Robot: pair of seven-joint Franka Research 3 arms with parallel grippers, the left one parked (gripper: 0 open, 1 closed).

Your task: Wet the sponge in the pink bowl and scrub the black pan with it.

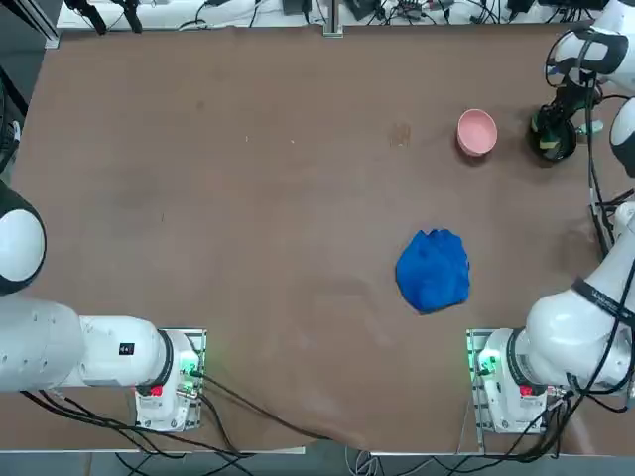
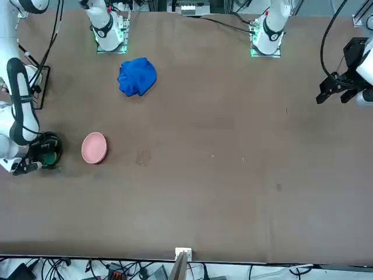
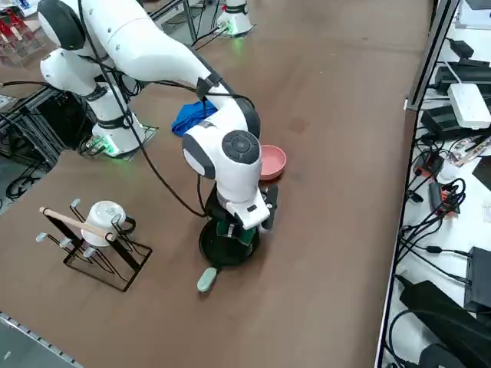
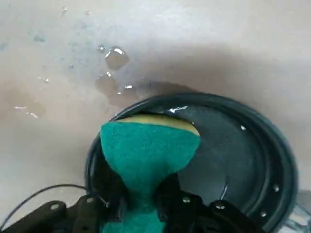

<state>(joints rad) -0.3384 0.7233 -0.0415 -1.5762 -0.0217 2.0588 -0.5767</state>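
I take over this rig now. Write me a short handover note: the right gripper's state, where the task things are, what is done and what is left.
Right gripper: shut on the green-and-yellow sponge, down inside the small round black pan.
Black pan: near the table's right edge, beside the pale pink bowl; its pale handle points away from the bowl.
Done: water drops lie beside the pan, so the sponge looks wetted.
Left: scrub the pan.
Blue cloth: lies apart, nearer the arm bases.

Right pincer [image 4: 141, 206] points down, clamped tight.
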